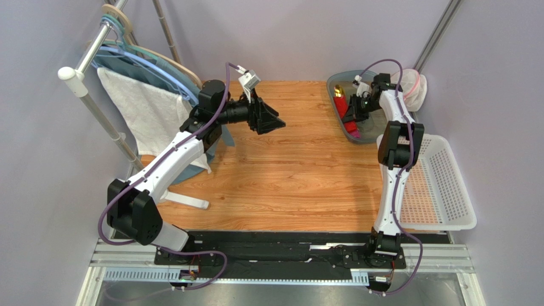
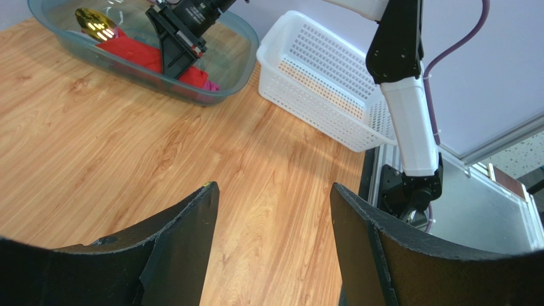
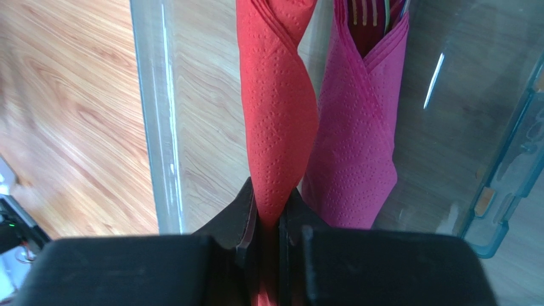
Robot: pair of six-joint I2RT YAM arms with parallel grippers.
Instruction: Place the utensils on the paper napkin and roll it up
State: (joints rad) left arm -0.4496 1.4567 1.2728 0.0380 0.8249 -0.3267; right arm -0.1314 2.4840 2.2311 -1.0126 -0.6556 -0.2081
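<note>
The red paper napkin (image 3: 278, 115) is folded into a narrow twisted strip inside a clear plastic bin (image 3: 156, 115). My right gripper (image 3: 271, 207) is shut on its near end. It shows red in the bin in the top view (image 1: 350, 127) and the left wrist view (image 2: 134, 51), under the right gripper (image 1: 353, 115). A magenta napkin roll (image 3: 357, 140) lies beside it, with fork tines (image 3: 367, 9) showing at its far end. A shiny gold spoon bowl (image 2: 94, 24) lies at the bin's far end. My left gripper (image 2: 271, 188) is open and empty above bare table (image 1: 278, 122).
A white perforated basket (image 1: 440, 185) stands at the right edge, next to the bin (image 1: 332, 83). A clothes rack with a white terry towel (image 1: 150, 111) and hangers stands at the left. A pink-rimmed mesh item (image 1: 414, 86) sits to the right of the bin.
</note>
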